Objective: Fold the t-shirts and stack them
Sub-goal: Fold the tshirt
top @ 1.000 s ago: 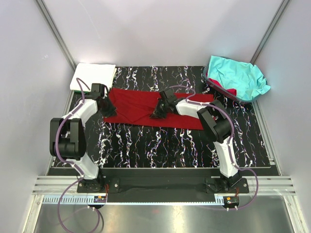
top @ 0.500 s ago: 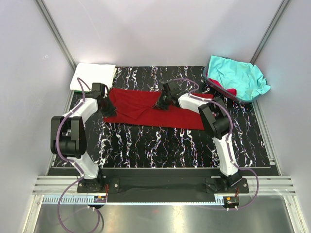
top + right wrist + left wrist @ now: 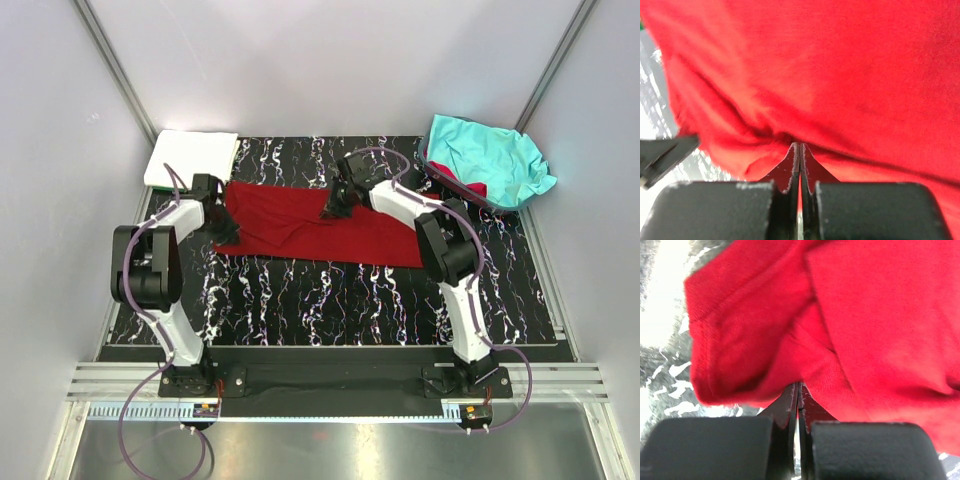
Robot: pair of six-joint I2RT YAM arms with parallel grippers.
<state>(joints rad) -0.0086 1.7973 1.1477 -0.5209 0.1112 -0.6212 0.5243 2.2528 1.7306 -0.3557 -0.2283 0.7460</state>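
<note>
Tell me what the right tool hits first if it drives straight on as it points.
The red shirt, bunched at the shut tips of the right tool; probably the black mat beneath, though depth is unclear.

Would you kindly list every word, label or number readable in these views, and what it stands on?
None readable.
The dark red t-shirt, turquoise t-shirt, folded white t-shirt and black marbled mat carry no lettering.
The small board at the left arm's base is too small to read.
</note>
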